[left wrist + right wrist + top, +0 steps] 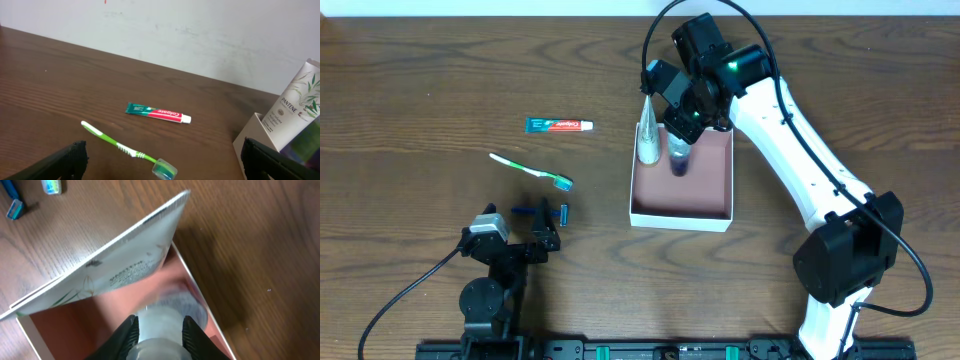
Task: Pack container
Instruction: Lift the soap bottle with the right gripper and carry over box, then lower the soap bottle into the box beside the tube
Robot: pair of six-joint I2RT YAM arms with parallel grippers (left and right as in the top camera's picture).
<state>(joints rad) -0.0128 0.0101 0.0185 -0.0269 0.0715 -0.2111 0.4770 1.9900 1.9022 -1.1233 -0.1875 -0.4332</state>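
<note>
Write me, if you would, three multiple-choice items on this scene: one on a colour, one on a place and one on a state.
1. What colour is the inner floor of the container?
A) green
B) pink-brown
C) blue

2. Where does the toothpaste lie?
A) inside the container
B) on the table, left of the container
C) on the table, right of the container

3. How do the jaws of the right gripper stand?
A) wide open and empty
B) closed on a small bottle inside the container's walls
C) closed on the toothpaste

Answers:
1 B, since the floor shows pink-brown between thin white walls.
2 B, since the overhead view shows it on bare wood to the container's left.
3 B, since the right wrist view shows both fingers pressed against the small bottle.
</note>
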